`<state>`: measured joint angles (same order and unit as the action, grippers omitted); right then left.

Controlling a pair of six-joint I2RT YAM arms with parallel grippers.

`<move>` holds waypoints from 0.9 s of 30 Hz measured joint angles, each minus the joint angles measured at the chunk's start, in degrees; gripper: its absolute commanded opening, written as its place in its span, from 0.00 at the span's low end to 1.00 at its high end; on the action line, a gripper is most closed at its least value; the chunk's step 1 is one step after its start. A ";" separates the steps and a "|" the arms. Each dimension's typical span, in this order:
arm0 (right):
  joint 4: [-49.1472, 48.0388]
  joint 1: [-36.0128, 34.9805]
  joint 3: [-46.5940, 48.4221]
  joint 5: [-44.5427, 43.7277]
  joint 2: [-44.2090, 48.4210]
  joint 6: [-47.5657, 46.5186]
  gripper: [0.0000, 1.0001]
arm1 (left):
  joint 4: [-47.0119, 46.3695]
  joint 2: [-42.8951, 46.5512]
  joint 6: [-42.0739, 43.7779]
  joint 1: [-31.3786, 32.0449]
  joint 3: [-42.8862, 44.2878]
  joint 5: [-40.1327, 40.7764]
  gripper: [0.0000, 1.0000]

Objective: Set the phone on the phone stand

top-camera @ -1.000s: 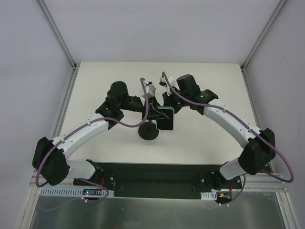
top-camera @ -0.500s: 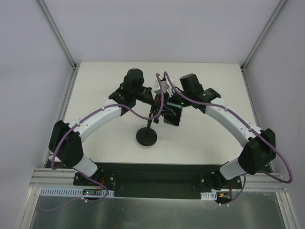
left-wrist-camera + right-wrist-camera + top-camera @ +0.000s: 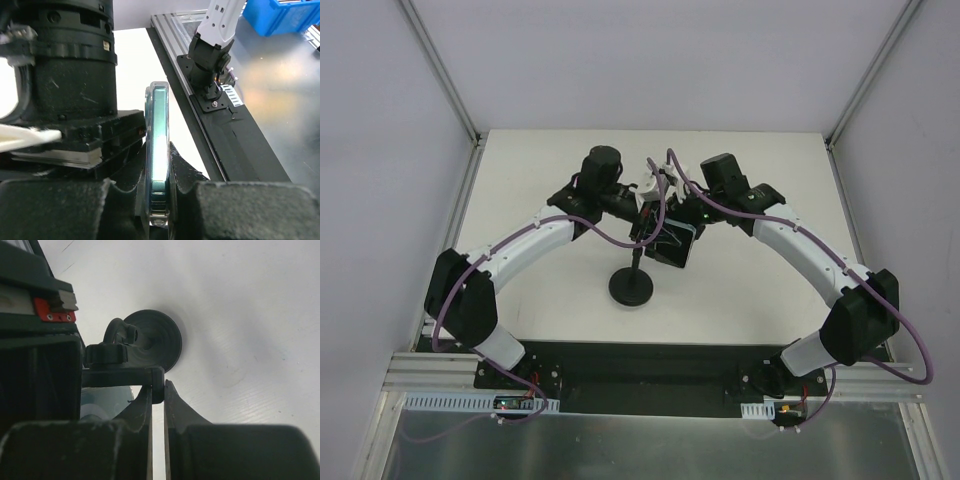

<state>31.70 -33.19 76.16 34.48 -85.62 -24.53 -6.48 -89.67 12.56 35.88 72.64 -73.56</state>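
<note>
Seen from above, both arms reach to the middle of the white table (image 3: 770,170). Their grippers meet over the phone stand (image 3: 631,287), whose round black base sits flat on the table with its thin stem rising toward them. The phone (image 3: 672,246) hangs dark and tilted just right of the stem's top, clear of the table. This view does not show which gripper has it.

The left wrist view does. There the phone (image 3: 157,150) appears edge-on, its greenish rim upright, clamped between the two padded fingers of the left gripper (image 3: 157,212) (closed down to the phone's thickness). Only this view shows a blue bin (image 3: 280,15) beyond the table.

The right wrist view looks down past the right gripper (image 3: 158,389). Its fingers are drawn almost together with a thin slit between them, and the tips pinch the end of the holder bar of the phone stand (image 3: 152,342). A sliver of phone glass shows beneath that bar.

From above, the grippers cover the holder. Whether the phone touches the holder cannot be told in any view. The phone's lower end is in sight in the left wrist view.

Half a second ago the phone sat slightly farther right, and the stand's base has barely shifted. A second ago the left arm's elbow lay lower and farther left.
</note>
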 measured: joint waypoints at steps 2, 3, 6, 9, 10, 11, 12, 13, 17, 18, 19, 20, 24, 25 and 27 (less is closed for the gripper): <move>0.07 0.00 0.00 -0.72 0.00 0.09 0.01 | -0.02 0.59 0.15 0.00 -1.11 1.11 0.00; 0.00 0.00 0.00 -1.14 0.00 0.37 0.01 | 0.07 1.20 0.15 0.00 -2.12 2.14 0.00; -0.59 -0.02 0.00 -2.67 0.02 1.77 0.01 | 0.87 4.63 0.33 0.02 -5.88 6.38 0.00; -2.25 -0.76 -0.26 -3.82 0.35 4.07 0.01 | 0.98 9.40 0.28 0.02 -9.55 13.77 0.00; -3.04 -1.03 -0.63 -4.28 0.68 4.87 0.01 | 1.03 11.43 0.00 0.07 -10.82 17.20 0.00; -4.20 -1.44 -1.36 -5.49 1.44 6.38 0.01 | 0.98 13.68 -0.26 0.15 -12.31 21.27 0.00; -5.14 -1.68 -1.90 -5.95 2.08 7.52 0.01 | 0.94 15.58 -0.70 0.42 -13.49 24.74 0.00; -6.71 -2.36 -2.71 -7.26 2.93 8.79 0.00 | 0.66 18.45 -1.42 1.29 -15.52 30.21 0.00; -12.96 -7.67 -9.05 -20.61 9.22 16.59 0.00 | 1.31 25.20 -4.20 5.64 -20.33 48.06 0.00; -14.84 -9.70 -11.85 -25.97 11.47 19.32 0.00 | 1.29 25.79 -5.70 6.23 -21.16 51.89 0.00; -16.20 -12.04 -13.86 -31.89 13.11 21.62 0.00 | 0.92 25.92 -7.15 7.04 -21.88 55.12 0.00; -17.18 -15.30 -15.72 -39.78 14.36 24.24 0.00 | 0.33 25.77 -7.85 8.13 -22.40 59.10 0.00; -17.64 -23.17 -17.73 -60.89 14.23 31.17 0.00 | -2.47 24.11 -10.21 11.54 -23.91 68.37 0.00; -17.79 -24.61 -17.73 -64.48 14.10 32.52 0.00 | -4.04 23.80 -10.36 11.96 -24.24 69.44 0.00; -17.62 -27.50 -17.66 -72.85 13.70 34.64 0.00 | -7.28 23.56 -10.60 12.66 -25.31 70.84 0.00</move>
<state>14.09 -60.69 58.50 -38.37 -71.92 10.11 -13.76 -66.11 1.96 48.53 47.33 -2.72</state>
